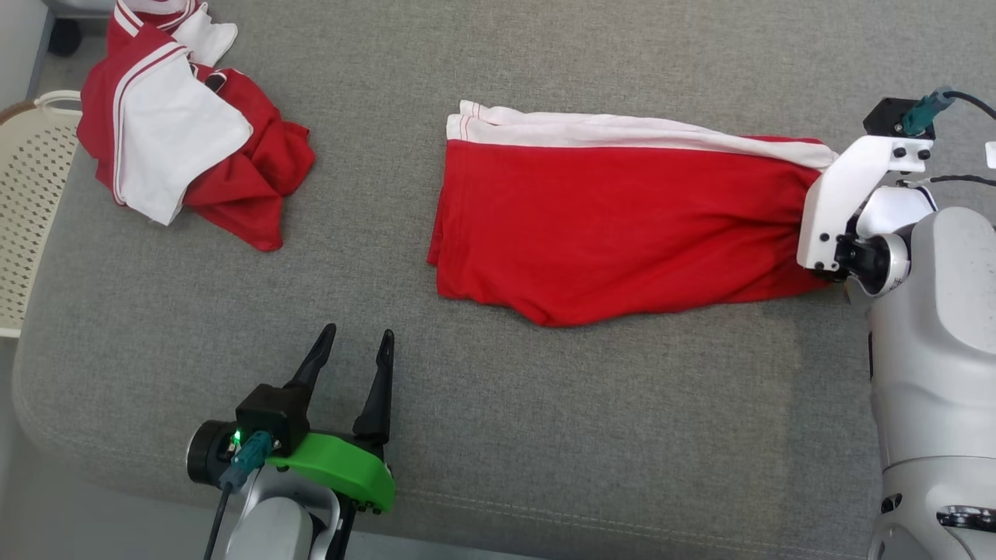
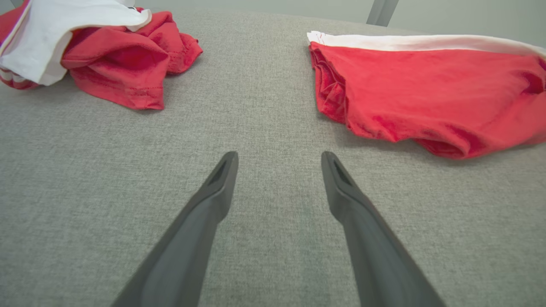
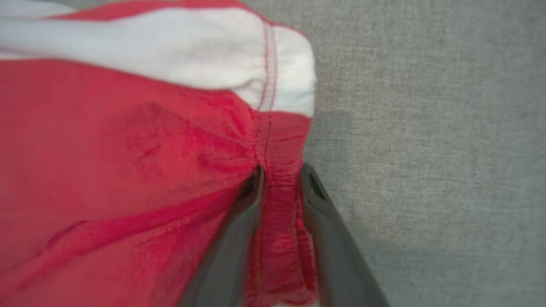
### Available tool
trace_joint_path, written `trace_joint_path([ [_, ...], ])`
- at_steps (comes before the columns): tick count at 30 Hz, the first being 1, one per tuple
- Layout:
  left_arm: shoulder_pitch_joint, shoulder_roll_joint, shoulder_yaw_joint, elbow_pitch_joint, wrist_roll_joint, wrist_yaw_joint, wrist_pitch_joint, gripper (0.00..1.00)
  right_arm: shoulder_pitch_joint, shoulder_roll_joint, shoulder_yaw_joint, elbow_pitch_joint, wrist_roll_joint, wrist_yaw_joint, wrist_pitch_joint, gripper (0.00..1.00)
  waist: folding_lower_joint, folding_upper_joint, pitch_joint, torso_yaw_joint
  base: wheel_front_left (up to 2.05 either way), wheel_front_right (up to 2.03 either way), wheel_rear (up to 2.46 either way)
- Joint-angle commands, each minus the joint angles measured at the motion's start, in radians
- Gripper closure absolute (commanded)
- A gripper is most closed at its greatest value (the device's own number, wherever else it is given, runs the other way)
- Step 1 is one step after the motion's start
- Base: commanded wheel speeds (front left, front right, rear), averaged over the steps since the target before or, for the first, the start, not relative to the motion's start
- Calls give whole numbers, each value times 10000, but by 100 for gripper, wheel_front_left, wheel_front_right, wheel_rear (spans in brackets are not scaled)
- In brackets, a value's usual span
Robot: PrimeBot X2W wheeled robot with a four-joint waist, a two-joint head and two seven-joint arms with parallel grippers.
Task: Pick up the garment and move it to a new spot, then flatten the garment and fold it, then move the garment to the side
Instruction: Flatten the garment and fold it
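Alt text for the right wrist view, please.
The right gripper has its jaws around the stitched red edge of the red garment, with fabric bunched between them. A white band runs above, and the grey surface lies to the right.

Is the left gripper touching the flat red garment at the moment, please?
No, the left gripper, fingers apart, is over the grey surface, short of the flat red garment.

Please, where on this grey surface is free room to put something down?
Free: the wide strip between the crumpled garment and the folded garment, and the near area right of the left gripper, below the folded one. Crowded: the far left corner and the right end, where the right gripper pinches it.
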Motion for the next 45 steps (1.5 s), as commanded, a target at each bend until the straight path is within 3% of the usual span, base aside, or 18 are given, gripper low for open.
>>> trace_joint_path([
  [1,-158,4,-9,27,-30,-6,0,0,38,47,-79,327,26,-1,-46,100,0,0,-2,13,0,0,0],
  [14,-100,7,138,16,-105,82,0,0,-394,-15,-770,344,-1079,-11,-917,100,0,0,-223,-545,0,0,0],
  [29,68,13,504,-423,158,181,0,0,-81,-439,-2102,-761,-2856,-8,-529,100,0,0,-693,-857,0,0,0],
  [37,312,108,990,-614,214,233,0,0,35,-282,-2290,-896,-2844,-8,-106,100,0,0,-1141,-657,0,0,0],
  [45,612,88,1283,-574,79,233,0,0,-472,-8,-1482,-564,-1907,-7,400,100,0,0,-1438,-200,0,0,0],
])
